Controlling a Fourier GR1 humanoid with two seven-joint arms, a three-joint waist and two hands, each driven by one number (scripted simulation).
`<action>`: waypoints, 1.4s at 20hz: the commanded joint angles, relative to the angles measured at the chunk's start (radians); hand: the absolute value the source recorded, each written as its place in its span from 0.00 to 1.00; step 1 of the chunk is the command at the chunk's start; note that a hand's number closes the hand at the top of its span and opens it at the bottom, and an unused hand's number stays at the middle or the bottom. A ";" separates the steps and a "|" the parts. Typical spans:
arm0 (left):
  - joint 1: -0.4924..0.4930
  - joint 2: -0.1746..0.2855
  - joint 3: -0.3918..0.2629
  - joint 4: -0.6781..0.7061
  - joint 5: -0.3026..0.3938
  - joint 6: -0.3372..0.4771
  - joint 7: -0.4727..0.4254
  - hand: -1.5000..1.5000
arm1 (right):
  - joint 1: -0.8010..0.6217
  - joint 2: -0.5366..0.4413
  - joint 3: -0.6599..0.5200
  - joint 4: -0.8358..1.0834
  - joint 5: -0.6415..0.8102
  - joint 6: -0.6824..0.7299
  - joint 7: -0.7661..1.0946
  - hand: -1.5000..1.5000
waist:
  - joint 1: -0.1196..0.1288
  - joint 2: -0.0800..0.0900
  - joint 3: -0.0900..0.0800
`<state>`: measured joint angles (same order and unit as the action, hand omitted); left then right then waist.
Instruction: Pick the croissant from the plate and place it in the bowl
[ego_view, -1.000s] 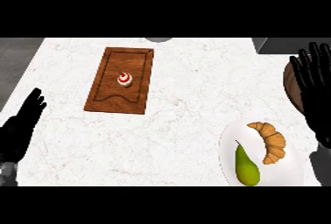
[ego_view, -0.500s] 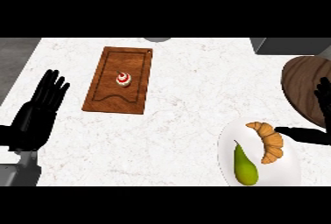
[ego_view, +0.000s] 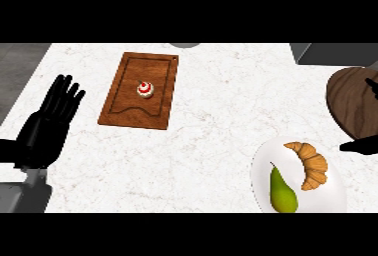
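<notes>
- The croissant (ego_view: 311, 164) is seen lying on the white plate (ego_view: 263, 156) at the lower right of the desk (ego_view: 214, 125), untouched by either hand.
- A green pear (ego_view: 281, 189) is laid just beside it on the same plate, to its left.
- The right hand (ego_view: 362, 146) is cut off by the right edge. One black part is shown near the croissant's right side and apart from it, and another over the bowl. The fingers are spread wide and nothing is held.
- The dark wooden bowl (ego_view: 347, 102) is placed beyond the plate, at the right edge.
- A wooden board (ego_view: 125, 107) bearing a small red-and-white item (ego_view: 145, 90) is set well to the left.
- The left hand (ego_view: 40, 137) is rested at the left edge, its fingers (ego_view: 66, 95) straight and nothing held.
</notes>
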<state>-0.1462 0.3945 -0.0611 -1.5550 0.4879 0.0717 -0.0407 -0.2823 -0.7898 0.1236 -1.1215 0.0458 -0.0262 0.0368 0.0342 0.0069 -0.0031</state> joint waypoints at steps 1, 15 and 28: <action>-0.005 -0.016 -0.027 0.011 -0.020 -0.008 -0.015 0.50 | -0.052 -0.126 0.150 0.006 0.079 0.250 0.154 0.00 | 0.021 0.005 -0.005; 0.018 0.009 0.067 -0.054 0.000 -0.030 0.078 0.50 | -0.323 0.048 0.160 -0.020 -0.007 0.706 0.601 0.00 | -0.025 -0.007 0.003; 0.009 -0.101 0.086 0.040 -0.093 -0.063 -0.008 0.50 | -0.057 0.166 0.085 -0.262 0.162 0.597 0.614 0.00 | -0.035 -0.007 0.003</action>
<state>-0.1377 0.3299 0.0283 -1.5538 0.4222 0.0241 -0.0065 -0.3668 -0.6663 0.2174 -1.3587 0.1260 0.6203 0.6708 -0.0011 -0.0007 0.0000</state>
